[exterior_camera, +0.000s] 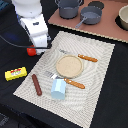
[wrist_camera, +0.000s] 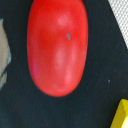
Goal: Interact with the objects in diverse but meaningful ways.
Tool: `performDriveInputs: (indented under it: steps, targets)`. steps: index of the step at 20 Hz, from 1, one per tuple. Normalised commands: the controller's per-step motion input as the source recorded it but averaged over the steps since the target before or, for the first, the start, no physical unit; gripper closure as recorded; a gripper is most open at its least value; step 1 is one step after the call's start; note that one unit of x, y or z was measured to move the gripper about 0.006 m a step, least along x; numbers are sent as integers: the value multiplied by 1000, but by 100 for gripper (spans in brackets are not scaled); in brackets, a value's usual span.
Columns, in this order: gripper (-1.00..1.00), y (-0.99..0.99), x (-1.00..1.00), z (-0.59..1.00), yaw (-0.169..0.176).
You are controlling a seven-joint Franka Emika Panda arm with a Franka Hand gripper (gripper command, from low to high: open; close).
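Observation:
A red tomato [exterior_camera: 31, 50] lies on the black table just off the mat's edge, on the exterior view's left. It fills the wrist view [wrist_camera: 57, 47]. My gripper [exterior_camera: 36, 48] hangs right over it; its fingers are hidden by the white hand but one fingertip shows at the wrist view's left edge. A yellow packet [exterior_camera: 15, 73] with a red label lies nearer the front; its corner shows in the wrist view [wrist_camera: 121, 115]. A brown sausage [exterior_camera: 37, 84] and a light blue cup [exterior_camera: 58, 88] lie on the mat. A grey two-handled pot [exterior_camera: 68, 8] stands at the back.
A striped placemat [exterior_camera: 95, 100] holds a tan plate [exterior_camera: 69, 65], an orange-handled knife [exterior_camera: 87, 58] and an orange-handled fork [exterior_camera: 74, 83]. A grey pan [exterior_camera: 90, 16] sits on a brown board [exterior_camera: 107, 30] at the back, and a bowl [exterior_camera: 123, 17] at the far right.

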Motion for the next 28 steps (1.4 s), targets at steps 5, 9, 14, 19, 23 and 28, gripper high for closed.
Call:
performDriveInputs:
  steps: [5, 9, 14, 19, 23, 28]
  targets:
    - [-100, -10, -386, -485, 46]
    - [100, 0, -244, -384, 48]
    - [100, 0, -185, -349, 50]
    - [100, 98, -70, 21, 30]
    - [100, 266, 0, 475, 29]
    - [100, 564, 259, 970, 21]
